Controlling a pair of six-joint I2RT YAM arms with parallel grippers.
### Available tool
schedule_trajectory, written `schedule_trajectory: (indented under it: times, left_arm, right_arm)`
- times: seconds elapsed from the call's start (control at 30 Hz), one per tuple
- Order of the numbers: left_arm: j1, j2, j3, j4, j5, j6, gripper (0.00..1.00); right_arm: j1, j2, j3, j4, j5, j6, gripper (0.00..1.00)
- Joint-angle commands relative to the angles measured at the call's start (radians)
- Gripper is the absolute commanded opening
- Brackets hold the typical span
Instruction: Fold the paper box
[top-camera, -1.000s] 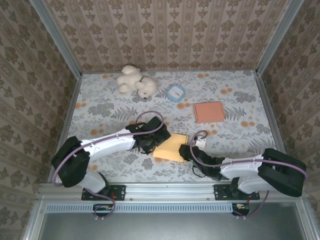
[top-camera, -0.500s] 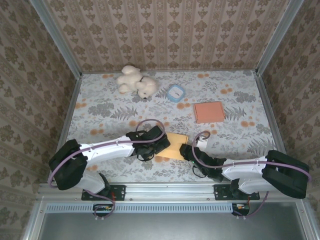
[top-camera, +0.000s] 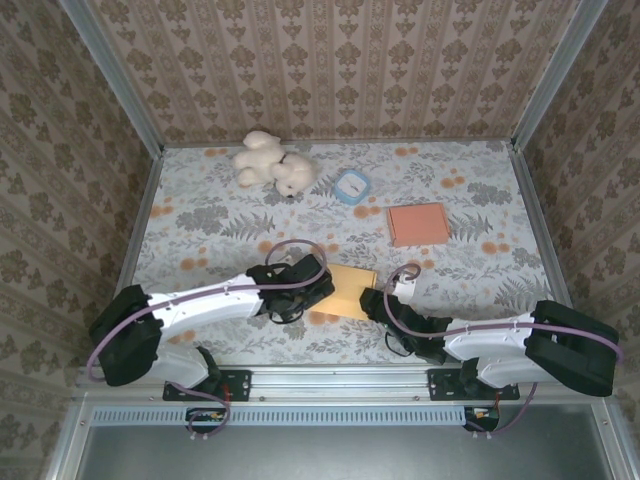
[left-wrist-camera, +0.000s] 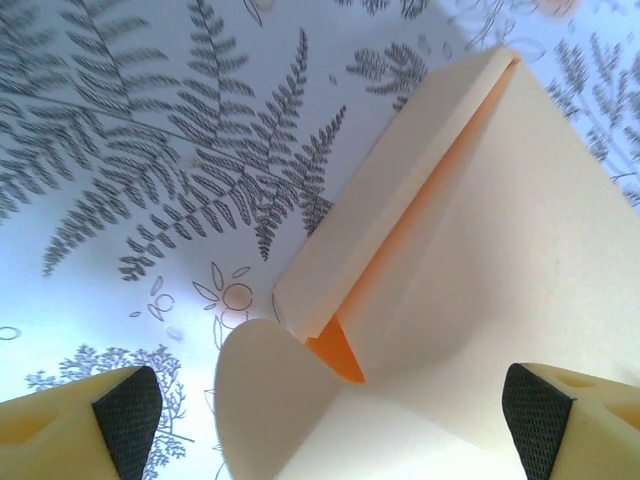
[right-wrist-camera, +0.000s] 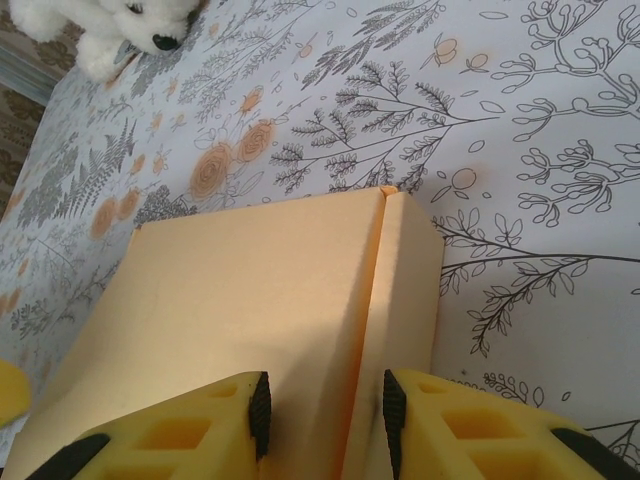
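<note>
The paper box (top-camera: 348, 292) is orange card and lies low on the floral cloth near the table's front, between the two arms. My left gripper (top-camera: 305, 291) is at the box's left edge with its jaws wide open. In the left wrist view the pale box (left-wrist-camera: 500, 200) shows a folded side wall and a rounded flap (left-wrist-camera: 270, 400) between my left gripper's (left-wrist-camera: 330, 425) far-apart fingertips. My right gripper (top-camera: 372, 304) is at the box's right edge. In the right wrist view my right gripper (right-wrist-camera: 325, 415) pinches the box (right-wrist-camera: 250, 290) beside its side fold.
A white plush toy (top-camera: 272, 165) lies at the back left, with a small blue-rimmed container (top-camera: 352, 186) to its right. A flat salmon-pink card piece (top-camera: 418, 223) rests at the right middle. Patterned walls close in the table on three sides.
My left gripper has slid nearer and a little left, at the box's left edge. The box now looks smaller and flatter. My right gripper has held its place.
</note>
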Motion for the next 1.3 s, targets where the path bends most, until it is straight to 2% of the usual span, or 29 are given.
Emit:
schedule_trajectory:
  times: [0.0,0.2,0.73,0.93,1.27]
  left_arm:
    - [0.011,-0.076,-0.054,-0.058,-0.059,-0.014,0.92]
    - [0.015,-0.129,-0.033,-0.006,-0.079,0.010,0.92]
    - [-0.012,0.075,0.048,0.063,0.025,-0.003,0.91]
    - [-0.034,0.101,0.077,0.053,0.005,-0.010,0.89]
    - [-0.090,0.115,0.107,0.078,0.043,-0.057,0.89]
  right_arm:
    - [0.008,-0.023,-0.012,-0.046,0.049,0.013,0.38]
    - [0.010,-0.019,0.001,-0.057,0.049,0.015,0.38]
    - [0.014,-0.002,0.010,-0.051,0.043,0.010,0.39]
    - [0.016,0.019,0.010,-0.032,0.040,0.011,0.39]
    - [0.024,0.039,0.018,-0.022,0.042,0.021,0.39]
